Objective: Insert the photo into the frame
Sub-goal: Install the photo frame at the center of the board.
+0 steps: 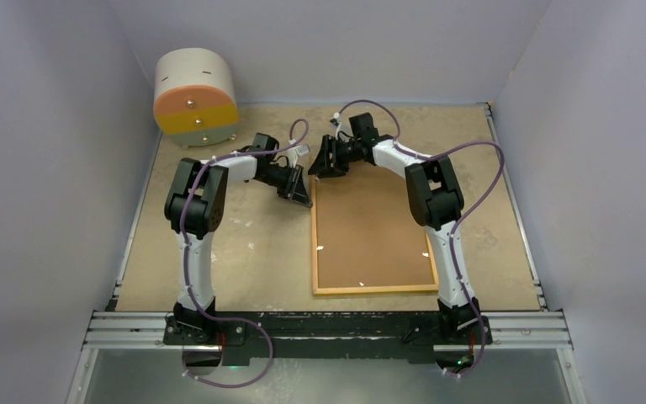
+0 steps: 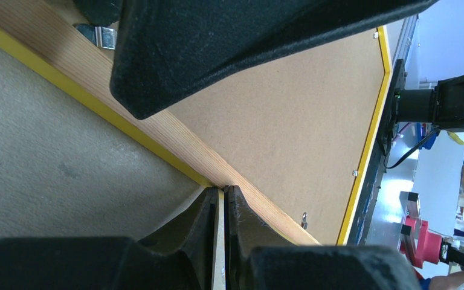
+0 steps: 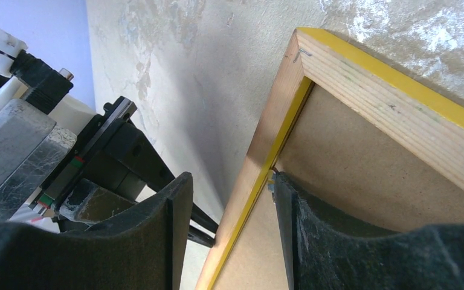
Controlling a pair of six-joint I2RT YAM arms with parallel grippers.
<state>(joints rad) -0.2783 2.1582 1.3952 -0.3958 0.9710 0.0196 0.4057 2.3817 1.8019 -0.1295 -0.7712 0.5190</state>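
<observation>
**Frame at table centre-right, both grippers at its left rim.** One frame (image 1: 374, 290) lies face down on the table (image 1: 244, 244), wood-coloured rim up, with one brown backing board (image 1: 370, 227) inside it. You cannot make out the photo in any view.

Your left gripper (image 2: 222, 196) sits at the frame's left rim. Its fingers are almost together on a pale sliver, and you cannot tell what they pinch. A black shape (image 2: 217, 48) cuts off that view's top.

Your right gripper (image 3: 231, 181), part open, straddles the rim beside the far-left corner. One round box (image 1: 193, 93) stands far left.
</observation>
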